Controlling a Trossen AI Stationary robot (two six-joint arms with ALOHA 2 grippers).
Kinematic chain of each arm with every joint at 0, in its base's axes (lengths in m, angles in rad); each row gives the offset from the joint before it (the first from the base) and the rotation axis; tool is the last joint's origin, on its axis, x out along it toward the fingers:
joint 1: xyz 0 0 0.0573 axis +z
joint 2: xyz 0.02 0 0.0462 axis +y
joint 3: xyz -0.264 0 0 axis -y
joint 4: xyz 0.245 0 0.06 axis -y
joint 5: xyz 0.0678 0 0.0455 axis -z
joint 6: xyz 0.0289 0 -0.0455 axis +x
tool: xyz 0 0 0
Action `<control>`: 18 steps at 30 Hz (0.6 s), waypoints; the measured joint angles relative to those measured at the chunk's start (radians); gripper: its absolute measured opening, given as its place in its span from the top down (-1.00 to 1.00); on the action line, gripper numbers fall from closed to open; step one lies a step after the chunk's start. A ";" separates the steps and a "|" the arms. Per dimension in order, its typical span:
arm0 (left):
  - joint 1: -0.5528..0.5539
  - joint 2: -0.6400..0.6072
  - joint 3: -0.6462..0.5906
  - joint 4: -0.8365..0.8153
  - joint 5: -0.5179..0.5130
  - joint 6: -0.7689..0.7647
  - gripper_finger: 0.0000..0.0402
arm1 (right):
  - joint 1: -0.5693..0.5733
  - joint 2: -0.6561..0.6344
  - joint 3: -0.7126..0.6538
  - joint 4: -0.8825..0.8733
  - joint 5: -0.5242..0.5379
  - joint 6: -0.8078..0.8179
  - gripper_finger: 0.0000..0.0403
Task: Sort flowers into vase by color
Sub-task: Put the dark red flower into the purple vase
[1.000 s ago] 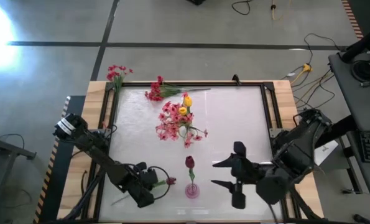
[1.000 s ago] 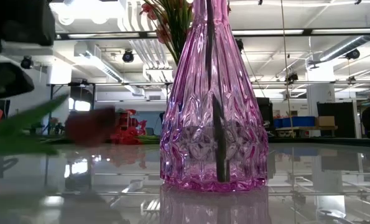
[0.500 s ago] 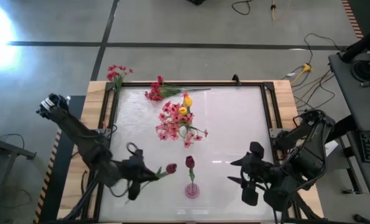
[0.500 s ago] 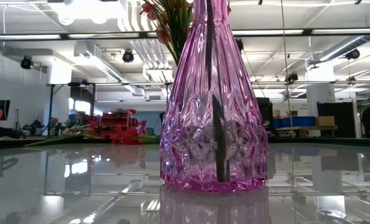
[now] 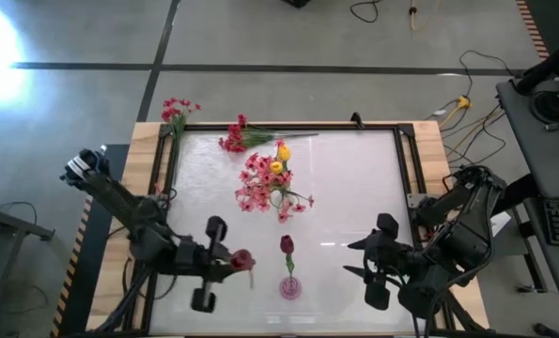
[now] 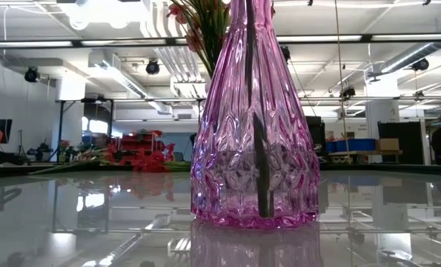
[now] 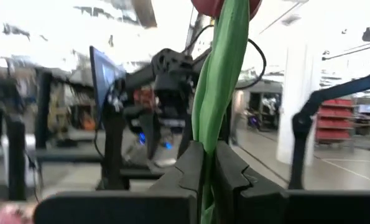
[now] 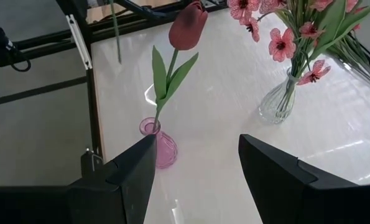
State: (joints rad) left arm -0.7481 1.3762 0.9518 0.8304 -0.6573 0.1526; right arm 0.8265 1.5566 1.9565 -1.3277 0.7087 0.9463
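Note:
My left gripper [image 5: 225,262] hangs above the table's near left part, shut on a dark red bud stem [image 5: 240,260], left of the pink vase [image 5: 289,286]. That vase holds one dark red bud [image 5: 287,245], which the right wrist view shows upright [image 8: 188,25]. My right gripper [image 5: 354,260] hovers open to the right of the pink vase [image 8: 160,146]. A clear vase [image 8: 278,102] with pink blossoms [image 5: 258,183] and yellow tulips [image 5: 279,160] stands mid-table. Red sprays [image 5: 234,139] lie by the far edge. My left gripper pinches the green stem and leaf [image 7: 204,158] of the dark red bud between its two fingers [image 7: 188,168]. The leaf runs on past the fingertips to the bud [image 7: 225,5]. The flower is lifted clear of the table.
Another red spray [image 5: 176,111] lies on the wooden frame at the far left corner. The pink vase [image 6: 253,148] fills the low view, a stem inside it. Bare white table top [image 5: 354,178] lies right of the clear vase. Cables run over the floor beyond the table.
My left gripper has risen from the table near its near edge, carrying the dark red bud stem up and out of the low view. The stem has tipped more upright, with the bud now closer to the fingers. My right gripper has drawn back a little toward the table's right edge.

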 joint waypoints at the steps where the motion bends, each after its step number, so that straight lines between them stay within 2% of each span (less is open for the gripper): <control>1: 0.010 0.030 0.010 0.032 0.012 0.032 1.00 | 0.000 0.000 0.000 0.000 0.000 0.000 -0.09; 4: 0.050 0.127 0.067 0.088 0.045 0.071 1.00 | 0.000 0.000 0.000 0.000 0.000 0.000 -0.09; 10: 0.116 0.290 0.232 0.098 0.046 0.077 1.00 | 0.000 0.000 0.000 0.002 -0.001 0.031 -0.09; 13: 0.127 0.335 0.276 0.076 0.046 0.091 1.00 | 0.009 0.000 0.000 0.002 -0.002 0.057 -0.09; 18: 0.132 0.360 0.276 0.075 0.045 0.055 1.00 | 0.025 0.000 -0.001 0.006 -0.007 0.080 -0.09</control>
State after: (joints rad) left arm -0.6162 1.7365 1.2281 0.9050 -0.6120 0.2073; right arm 0.8519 1.5566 1.9560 -1.3216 0.7017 1.0263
